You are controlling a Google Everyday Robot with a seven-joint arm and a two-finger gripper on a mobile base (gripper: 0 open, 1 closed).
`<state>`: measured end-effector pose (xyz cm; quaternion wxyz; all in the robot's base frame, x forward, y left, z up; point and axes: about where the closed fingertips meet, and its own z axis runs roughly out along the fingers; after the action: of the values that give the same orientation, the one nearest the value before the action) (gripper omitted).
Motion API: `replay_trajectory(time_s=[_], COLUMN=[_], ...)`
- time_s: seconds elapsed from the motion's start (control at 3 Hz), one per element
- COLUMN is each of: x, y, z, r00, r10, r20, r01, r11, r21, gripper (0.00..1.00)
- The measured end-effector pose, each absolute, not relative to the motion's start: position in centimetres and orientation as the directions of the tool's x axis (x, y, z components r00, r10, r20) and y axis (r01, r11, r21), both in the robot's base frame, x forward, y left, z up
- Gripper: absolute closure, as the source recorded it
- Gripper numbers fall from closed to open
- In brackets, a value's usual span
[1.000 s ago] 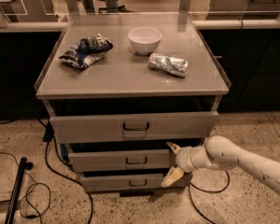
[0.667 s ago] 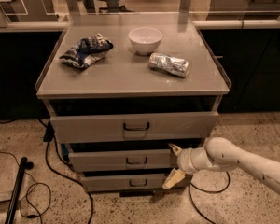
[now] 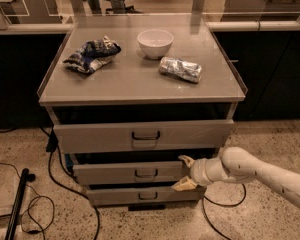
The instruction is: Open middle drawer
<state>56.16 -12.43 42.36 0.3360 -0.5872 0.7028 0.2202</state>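
Note:
A grey metal cabinet [image 3: 140,84] has three drawers. The middle drawer [image 3: 125,173] has a small dark loop handle [image 3: 146,173] centred on its front. It stands out a little from the cabinet, with a dark gap above it. My gripper [image 3: 184,173] is at the right end of the middle drawer's front. Its two tan fingers [image 3: 186,160] are spread apart, one at the drawer's top edge and one at its bottom edge. My white arm [image 3: 255,171] comes in from the lower right.
On the cabinet top lie a blue snack bag [image 3: 92,54], a white bowl [image 3: 155,42] and a silver packet [image 3: 180,69]. The top drawer [image 3: 145,135] and bottom drawer [image 3: 147,195] also stand slightly out. Cables [image 3: 55,184] and a black pole [image 3: 17,204] lie on the floor at left.
My gripper has partly closed, and my arm has held nearly still at the right end of the middle drawer. The drawers have not visibly moved.

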Motion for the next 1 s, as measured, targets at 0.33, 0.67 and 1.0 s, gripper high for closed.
replay_trajectory(time_s=[0.33, 0.67, 1.0], x=[56.2, 56.2, 56.3], y=[-12.4, -12.6, -13.0], z=[42.4, 43.1, 43.6], r00=[-0.085, -0.085, -0.085], r10=[-0.677, -0.677, -0.677], r20=[-0.731, -0.731, -0.731], r01=[-0.973, -0.973, -0.973], r11=[0.213, 0.213, 0.213], r21=[-0.085, -0.085, -0.085], gripper=[0.64, 0.87, 1.00])
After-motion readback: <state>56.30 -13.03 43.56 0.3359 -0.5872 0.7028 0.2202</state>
